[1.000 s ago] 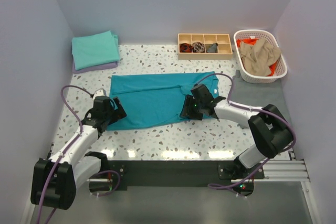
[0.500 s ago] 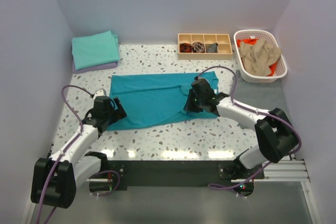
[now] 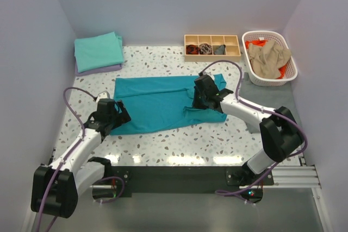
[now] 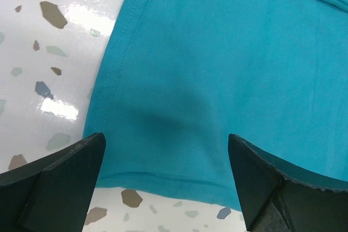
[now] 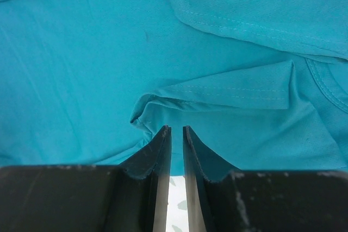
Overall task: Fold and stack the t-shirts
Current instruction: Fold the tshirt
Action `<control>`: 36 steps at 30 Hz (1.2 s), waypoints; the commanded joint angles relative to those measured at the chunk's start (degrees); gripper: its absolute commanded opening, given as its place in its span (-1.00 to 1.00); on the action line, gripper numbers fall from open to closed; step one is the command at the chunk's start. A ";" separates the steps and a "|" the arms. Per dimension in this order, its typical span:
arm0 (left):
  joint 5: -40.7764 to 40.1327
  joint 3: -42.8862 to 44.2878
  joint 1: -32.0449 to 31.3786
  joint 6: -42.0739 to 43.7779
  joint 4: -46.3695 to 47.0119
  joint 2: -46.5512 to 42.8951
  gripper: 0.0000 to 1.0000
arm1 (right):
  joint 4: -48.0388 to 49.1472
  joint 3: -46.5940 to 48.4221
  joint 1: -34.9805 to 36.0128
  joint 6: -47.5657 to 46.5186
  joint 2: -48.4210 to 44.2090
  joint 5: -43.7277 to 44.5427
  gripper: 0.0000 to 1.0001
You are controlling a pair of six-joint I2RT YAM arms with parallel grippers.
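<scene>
Left gripper (image 3: 118,114) sits at the centre-left of the top view, over the lower left corner of the teal t-shirt (image 3: 157,107). In its wrist view the 2 fingers (image 4: 60,183) stand wide apart at the bottom corners of the frame. The shirt's hem corner (image 4: 163,177) lies between them and nothing is held.

Right gripper (image 3: 198,101) hovers over the right part of the same shirt, a little right of the frame's centre. In its wrist view the fingers (image 5: 155,150) are drawn almost together, with only a thin slit between them. Speckled table shows through the lower end of that slit. A bunched fold of the teal cloth (image 5: 81,80) lies right at the tips. I cannot tell whether any of it is nipped.

That shirt is spread across the middle of the terrazzo table (image 3: 179,139), with creases and a loose flap at its lower right.

At upper left an aqua-green t-shirt (image 3: 98,51) lies folded on a lavender t-shirt (image 3: 103,70). At upper right a white basket (image 3: 291,71) holds a tan t-shirt (image 3: 269,57) on top of an orange t-shirt (image 3: 255,43). Just left of the basket stands a wooden tray (image 3: 212,56) with 4 compartments
</scene>
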 commanded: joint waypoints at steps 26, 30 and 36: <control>-12.09 1.18 -4.34 -16.48 -10.00 5.34 1.00 | -1.47 1.38 -2.81 -6.08 -4.17 -1.26 -0.35; -10.68 -0.05 -4.34 -15.95 -7.19 5.52 0.79 | -1.47 0.41 -4.30 -5.29 -4.26 -2.13 -0.35; -8.92 -2.51 -4.34 -15.87 -3.76 4.02 0.23 | -1.72 -0.21 -6.50 -5.10 -1.89 -6.54 -0.16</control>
